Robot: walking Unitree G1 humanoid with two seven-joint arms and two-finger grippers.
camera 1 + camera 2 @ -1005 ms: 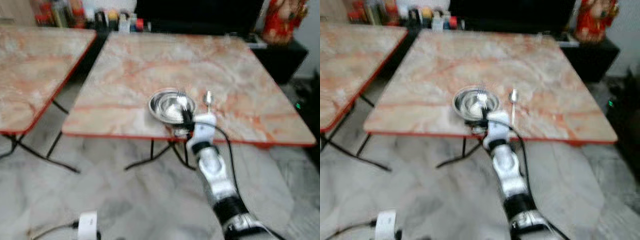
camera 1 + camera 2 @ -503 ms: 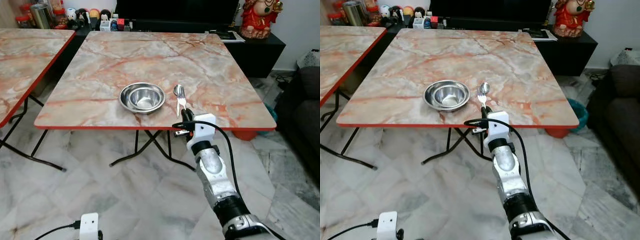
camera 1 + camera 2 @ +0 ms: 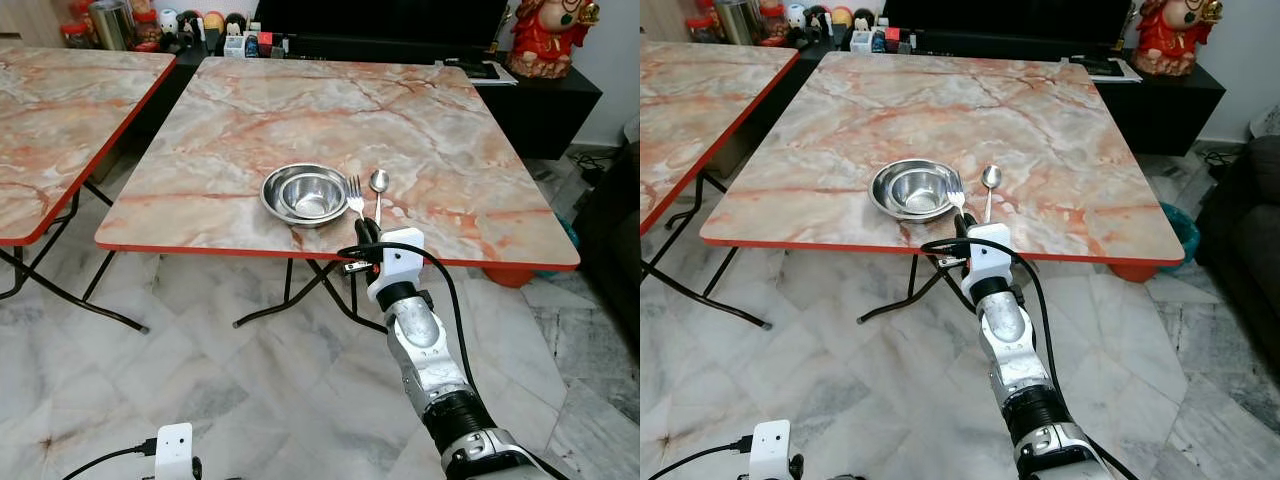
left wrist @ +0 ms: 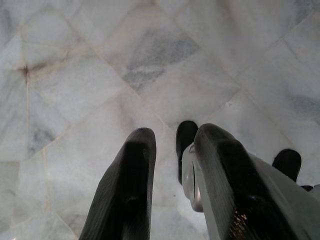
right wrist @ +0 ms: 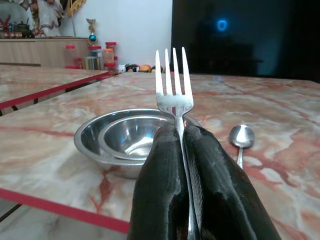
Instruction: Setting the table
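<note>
A steel bowl (image 3: 305, 194) stands near the front edge of the marble table (image 3: 450, 130) with the red rim. A spoon (image 3: 378, 186) lies to the right of it, handle toward me. My right gripper (image 3: 362, 236) is at the table's front edge, shut on the handle of a fork (image 3: 354, 192). The fork points away from me with its tines up, in the gap between bowl and spoon. In the right wrist view the fork (image 5: 173, 85) rises from the pinched fingers (image 5: 157, 180), with the bowl (image 5: 120, 140) and spoon (image 5: 242, 136) behind. My left gripper (image 4: 172, 137) hangs open over the floor.
A second marble table (image 3: 60, 120) stands to the left with a gap between. Jars and a black cabinet (image 3: 400, 45) line the back wall, with a red figurine (image 3: 545, 35). A white device (image 3: 172, 448) with a cable sits on my left gripper, above the tiled floor. A dark sofa (image 3: 1260, 200) is at right.
The camera has shifted and the blur has gone. The fork was over the bowl's right side, then over the spoon's handle, and now sits between bowl and spoon.
</note>
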